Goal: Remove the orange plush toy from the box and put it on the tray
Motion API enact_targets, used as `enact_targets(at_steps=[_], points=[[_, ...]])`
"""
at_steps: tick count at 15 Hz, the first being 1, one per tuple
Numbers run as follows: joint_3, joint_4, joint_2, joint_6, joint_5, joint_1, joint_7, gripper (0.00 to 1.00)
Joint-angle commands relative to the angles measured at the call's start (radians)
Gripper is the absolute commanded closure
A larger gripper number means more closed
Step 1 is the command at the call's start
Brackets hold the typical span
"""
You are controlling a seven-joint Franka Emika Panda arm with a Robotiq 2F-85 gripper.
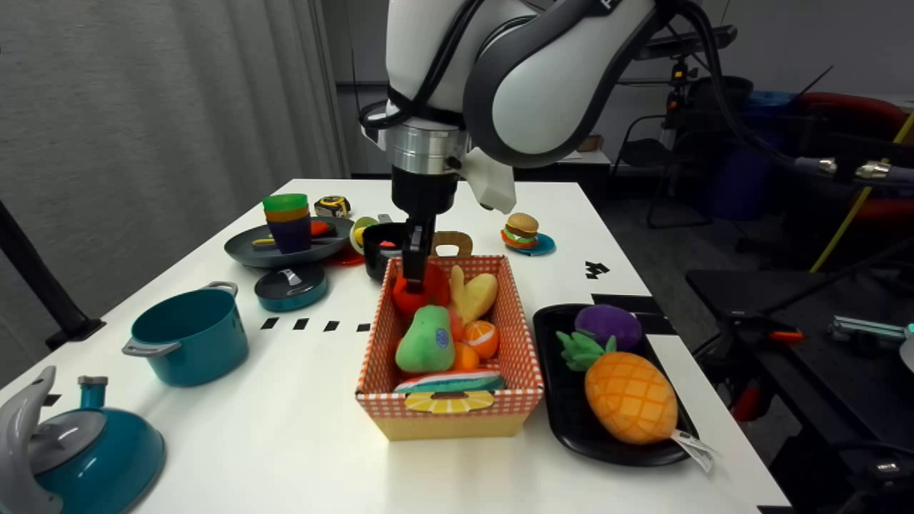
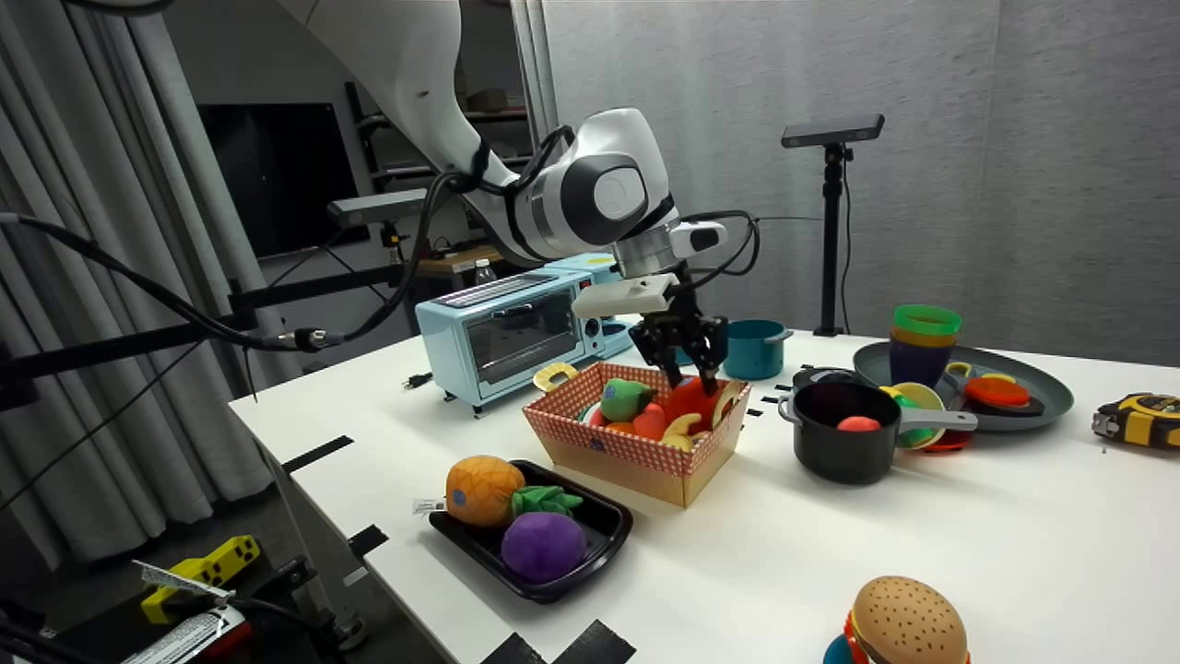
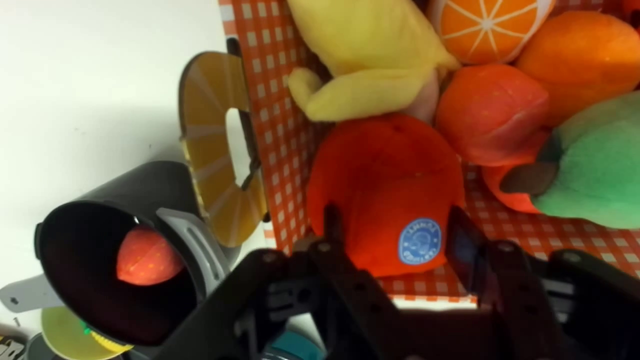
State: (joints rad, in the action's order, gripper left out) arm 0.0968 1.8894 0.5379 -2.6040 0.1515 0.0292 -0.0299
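Orange plush toy (image 3: 385, 175) sat under the gripper (image 3: 395, 225), whose wide-set fingers straddled it, contact unclear; a shallow squeeze risked sliding off its rounded top.

In exterior view: box (image 1: 451, 428) at middle of table (image 1: 285, 435), round plush toy (image 1: 437, 285) in its far left part, pear (image 1: 426, 344) nearer, watermelon slice (image 1: 457, 383) along near end. Tray (image 1: 573, 421) just right of box; pineapple (image 1: 632, 397) on its near part, plum (image 1: 609, 327) on far part. Left of box, well apart, pot (image 1: 193, 357); kettle (image 1: 121, 450) nearer, farther left. Beyond pot, dish (image 1: 239, 247) with stacked cups (image 1: 289, 228) on it. Saucepan (image 1: 376, 264) just beyond box, strawberry (image 3: 150, 257) inside. Burger (image 1: 522, 225) on saucer (image 1: 547, 245), far right, beyond tray.
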Motion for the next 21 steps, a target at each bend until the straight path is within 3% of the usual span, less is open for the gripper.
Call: enact_targets(at_steps=[1,4,5,10,11,17,21], points=[[0.009,-0.032,0.016,0.025,0.006,-0.011,0.033,0.78],[0.011,-0.031,0.017,0.02,0.006,-0.013,0.048,0.97],[0.011,-0.031,0.018,0.012,0.009,-0.013,0.047,0.98],[0.016,-0.033,0.021,-0.005,0.038,-0.013,0.026,0.96],[0.024,0.057,-0.052,-0.035,0.055,-0.007,0.011,0.96],[0.052,0.181,-0.206,-0.053,0.144,-0.014,0.019,0.96],[0.033,0.281,-0.351,-0.048,0.129,0.003,0.01,0.96]])
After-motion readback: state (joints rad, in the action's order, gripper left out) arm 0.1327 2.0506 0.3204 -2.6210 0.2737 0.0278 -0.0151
